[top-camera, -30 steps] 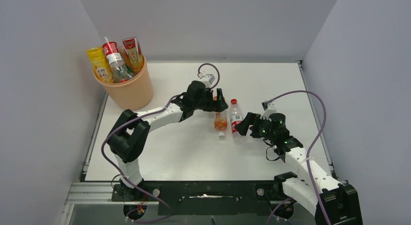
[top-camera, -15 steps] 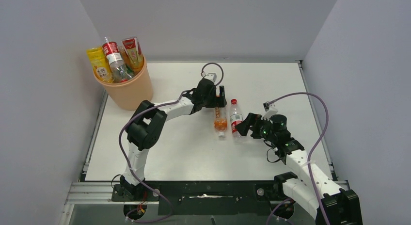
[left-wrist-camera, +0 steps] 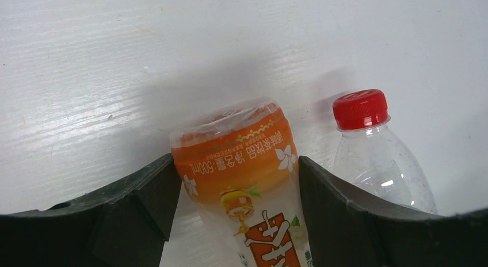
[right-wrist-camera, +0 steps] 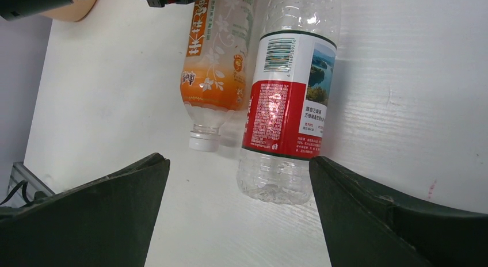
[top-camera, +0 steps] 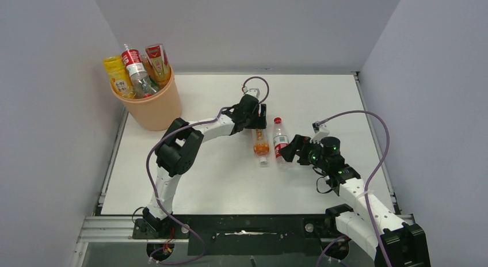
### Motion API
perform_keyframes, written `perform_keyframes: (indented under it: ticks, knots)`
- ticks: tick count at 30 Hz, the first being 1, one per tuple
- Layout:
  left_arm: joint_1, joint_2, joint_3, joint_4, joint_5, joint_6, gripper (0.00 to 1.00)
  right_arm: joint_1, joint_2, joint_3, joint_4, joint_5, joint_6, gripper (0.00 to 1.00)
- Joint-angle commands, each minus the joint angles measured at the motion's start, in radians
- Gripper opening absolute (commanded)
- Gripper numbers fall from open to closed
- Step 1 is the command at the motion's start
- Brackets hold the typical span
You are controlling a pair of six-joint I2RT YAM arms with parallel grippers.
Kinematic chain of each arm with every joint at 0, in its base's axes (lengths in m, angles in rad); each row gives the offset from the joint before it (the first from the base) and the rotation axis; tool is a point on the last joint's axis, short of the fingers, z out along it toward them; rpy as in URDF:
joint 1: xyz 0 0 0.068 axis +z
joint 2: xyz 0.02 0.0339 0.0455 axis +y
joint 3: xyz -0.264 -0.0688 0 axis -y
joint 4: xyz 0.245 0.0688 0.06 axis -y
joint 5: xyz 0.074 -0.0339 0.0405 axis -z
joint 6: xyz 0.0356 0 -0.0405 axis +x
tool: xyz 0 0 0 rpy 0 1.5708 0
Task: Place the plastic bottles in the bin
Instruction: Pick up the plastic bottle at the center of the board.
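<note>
Two bottles lying side by side on the table, our left gripper clamped across the orange-label bottle, our right gripper spread wide, not touching the red-label bottle, we see the bin back left with several bottles inside.

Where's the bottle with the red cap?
In the top view, the red-capped bottle lies on the table, right of centre, side by side with the orange-label bottle.
</note>
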Motion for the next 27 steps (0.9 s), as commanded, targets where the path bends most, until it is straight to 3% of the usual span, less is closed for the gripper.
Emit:
perform_keyframes:
  ticks: [1,6,27]
  knots:
    - [-0.006,-0.014,0.031,-0.020,-0.031,0.030,0.56,0.010,0.002,-0.008,0.059,-0.019,0.001,0.98]
    - [-0.009,-0.048,0.012,-0.024,-0.027,0.038,0.51,0.008,-0.003,-0.014,0.059,-0.023,0.007,0.98]
    - [-0.009,-0.323,-0.186,-0.012,0.017,0.051,0.51,0.019,-0.011,-0.031,0.061,-0.018,0.030,0.98]
